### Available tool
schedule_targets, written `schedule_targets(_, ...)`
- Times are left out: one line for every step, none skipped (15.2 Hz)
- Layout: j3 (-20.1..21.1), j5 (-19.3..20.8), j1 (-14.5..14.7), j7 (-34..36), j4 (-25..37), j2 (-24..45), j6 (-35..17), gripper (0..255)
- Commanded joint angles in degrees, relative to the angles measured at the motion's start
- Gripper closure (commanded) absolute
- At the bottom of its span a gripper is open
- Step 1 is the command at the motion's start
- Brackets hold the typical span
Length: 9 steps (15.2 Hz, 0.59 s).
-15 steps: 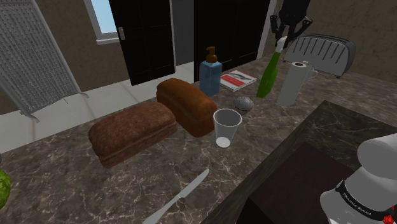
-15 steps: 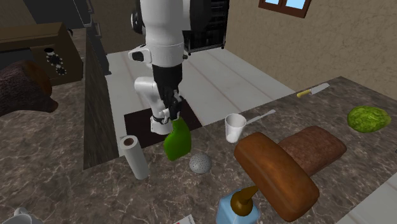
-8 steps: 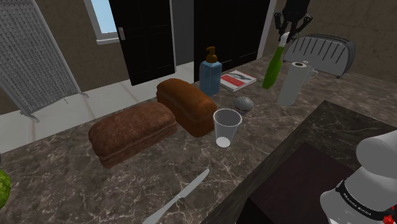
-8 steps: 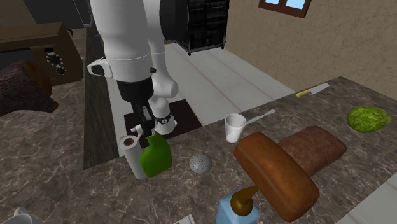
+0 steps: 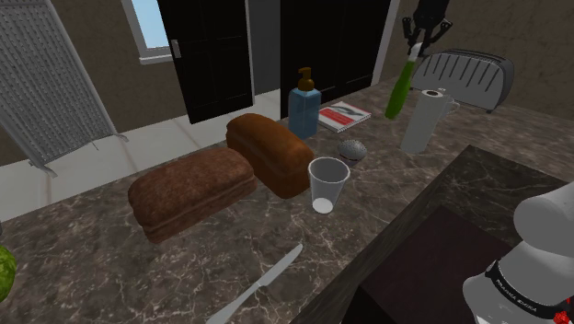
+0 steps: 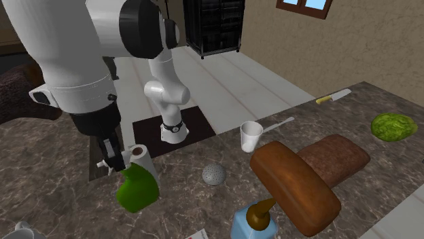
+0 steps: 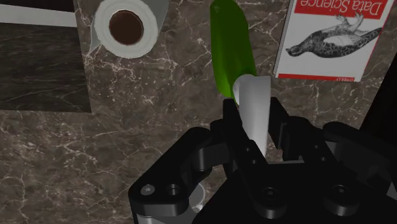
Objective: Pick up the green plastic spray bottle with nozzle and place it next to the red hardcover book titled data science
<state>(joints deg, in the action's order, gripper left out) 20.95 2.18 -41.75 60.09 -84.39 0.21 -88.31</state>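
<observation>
Nearest in the shoulder view, a knife point(image 5: 262, 285) lies on the dark marbled desk point(image 5: 396, 198), well apart from the paper towel roll point(image 5: 421, 120). Farther in and closer to the roll stands a clear cup point(image 5: 327, 184). Two brown bread loaves lie beside the cup on its side away from the roll, the near loaf point(image 5: 191, 190) and the far loaf point(image 5: 269, 152). A small grey ball point(image 5: 352, 149) sits between the cup and the roll. Beyond the ball, a blue soap dispenser point(image 5: 304, 106) and a red-and-white book point(image 5: 345, 116) lie to the shoulder view's left of the roll, the book the closer of the two to it.

The roll stands upright. Just beside it, on its book side, hangs the green spray bottle point(image 5: 397, 92) — tilted, body down, and apparently lifted off the desk. The black gripper point(image 5: 421, 37) holds it from above. In the wrist view the gripper point(image 7: 254, 121) pinches the bottle's white nozzle head point(image 7: 253, 105) from both sides. There the green body point(image 7: 230, 48) points out between the roll point(image 7: 127, 28) and the book point(image 7: 334, 38), whose cover reads "Data Science", and touches neither. In the second exterior view the bottle point(image 6: 138, 190) overlaps the front of the roll point(image 6: 143, 157).

Behind the roll — farthest back in the shoulder view — stands a grey toaster point(image 5: 469, 75).
</observation>
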Motion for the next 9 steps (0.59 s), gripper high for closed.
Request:
schedule_targets(-0.17,0.14,-0.17,-0.35,-0.76,0.39,-1.18,255)
schedule_targets(-0.22,0.02,-0.22,-0.41,-1.92,0.07,-2.05,255)
schedule_targets(-0.26,-0.09,-0.26,-0.46,-3.06,-0.23,-2.91,255)
schedule_targets(-0.30,-0.19,-0.30,-0.50,-4.17,-0.51,-3.77,255)
schedule_targets(-0.34,-0.28,-0.34,-0.54,-5.26,-0.77,-4.61,255)
schedule_targets(-0.37,-0.37,-0.37,-0.58,-6.32,-1.01,-5.45,255)
schedule_targets(-0.40,-0.45,-0.39,-0.61,-7.36,-1.23,-6.28,255)
schedule_targets(-0.43,-0.52,-0.42,-0.64,-8.37,-1.44,-7.10,255)
schedule_targets(-0.45,-0.59,-0.44,-0.66,-9.37,-1.63,-7.92,255)
